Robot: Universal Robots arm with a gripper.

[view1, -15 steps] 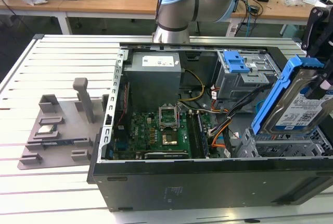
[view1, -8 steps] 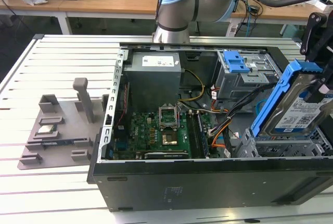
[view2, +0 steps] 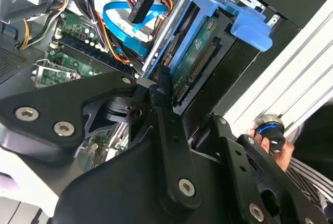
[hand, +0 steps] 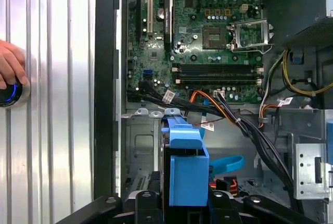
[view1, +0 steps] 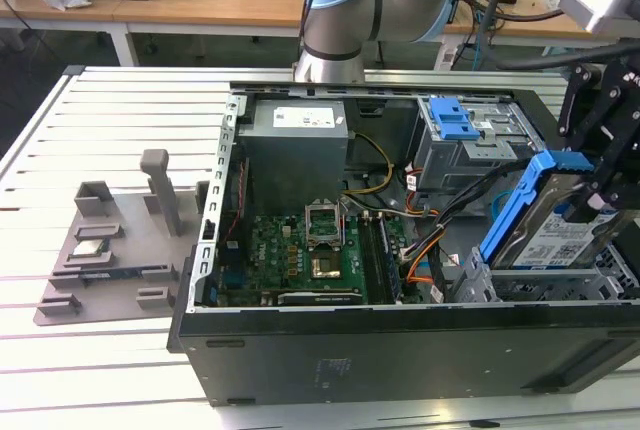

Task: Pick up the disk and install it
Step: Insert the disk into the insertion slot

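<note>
Gripper (view1: 590, 205) is clamping the disk (view1: 560, 235) (blue rails outward), holding it tilted on edge, long axis sloping down toward the drive cage (view1: 520, 285) at the computer case's (view1: 400, 345) front corner.

You see the flat silver hard drive (view1: 560, 235) with blue plastic side rails tilted steeply on edge, white-and-blue label showing. It sits above the drive bay at the open computer case's front corner.

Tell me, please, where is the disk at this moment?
The disk is held tilted in the gripper at the exterior view's right, above the drive bay of the open computer case, right of the motherboard.
</note>
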